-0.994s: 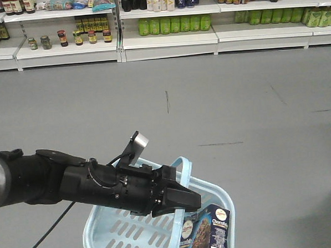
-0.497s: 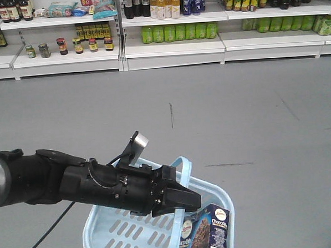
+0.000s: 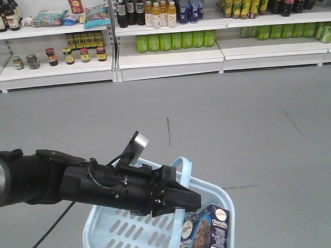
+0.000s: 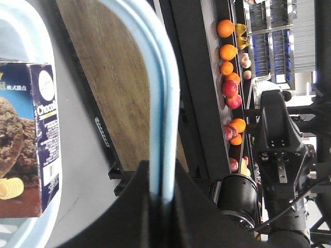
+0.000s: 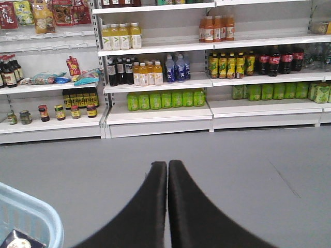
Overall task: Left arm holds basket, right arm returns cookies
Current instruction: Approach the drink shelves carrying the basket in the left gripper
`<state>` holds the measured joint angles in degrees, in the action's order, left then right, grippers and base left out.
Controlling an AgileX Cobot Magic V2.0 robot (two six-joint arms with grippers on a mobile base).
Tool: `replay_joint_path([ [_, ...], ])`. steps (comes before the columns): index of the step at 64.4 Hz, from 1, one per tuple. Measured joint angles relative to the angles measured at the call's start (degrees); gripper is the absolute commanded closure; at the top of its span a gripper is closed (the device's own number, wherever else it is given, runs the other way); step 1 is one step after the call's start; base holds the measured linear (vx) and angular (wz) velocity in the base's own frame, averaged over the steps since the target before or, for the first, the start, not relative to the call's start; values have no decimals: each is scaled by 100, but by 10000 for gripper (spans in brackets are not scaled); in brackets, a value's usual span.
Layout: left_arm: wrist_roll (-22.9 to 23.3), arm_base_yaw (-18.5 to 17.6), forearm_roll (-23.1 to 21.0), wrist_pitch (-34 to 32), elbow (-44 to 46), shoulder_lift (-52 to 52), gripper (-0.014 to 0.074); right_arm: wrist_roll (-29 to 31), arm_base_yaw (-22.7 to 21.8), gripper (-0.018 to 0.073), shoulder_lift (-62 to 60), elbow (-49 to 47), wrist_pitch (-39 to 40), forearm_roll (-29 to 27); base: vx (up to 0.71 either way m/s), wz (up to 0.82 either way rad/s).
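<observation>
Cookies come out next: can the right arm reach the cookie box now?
Probably yes: the cookie box stands uncovered in the basket, top free. The left end effector, shut on the handle, crowds one side; the right end effector is shut and must open first.

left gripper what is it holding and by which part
The left gripper grips the basket by its loop handle. The right gripper is shut, empty.

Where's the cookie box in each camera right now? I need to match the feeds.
Front view: cookie box at the bottom edge, right of centre, inside the basket.
Left wrist: at the left edge, upright in frame.
Right wrist: only a dark corner at bottom left, probably it.
Shared landmark: the basket's pale blue rim.
</observation>
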<state>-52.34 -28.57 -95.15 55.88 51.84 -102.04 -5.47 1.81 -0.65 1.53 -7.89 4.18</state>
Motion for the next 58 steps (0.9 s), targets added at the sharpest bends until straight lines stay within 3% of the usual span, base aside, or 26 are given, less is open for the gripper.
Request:
replay_joint_path([
  [58,0,0,-5,0,0,0,604,0,0,568,0,0,0,0,33,5],
])
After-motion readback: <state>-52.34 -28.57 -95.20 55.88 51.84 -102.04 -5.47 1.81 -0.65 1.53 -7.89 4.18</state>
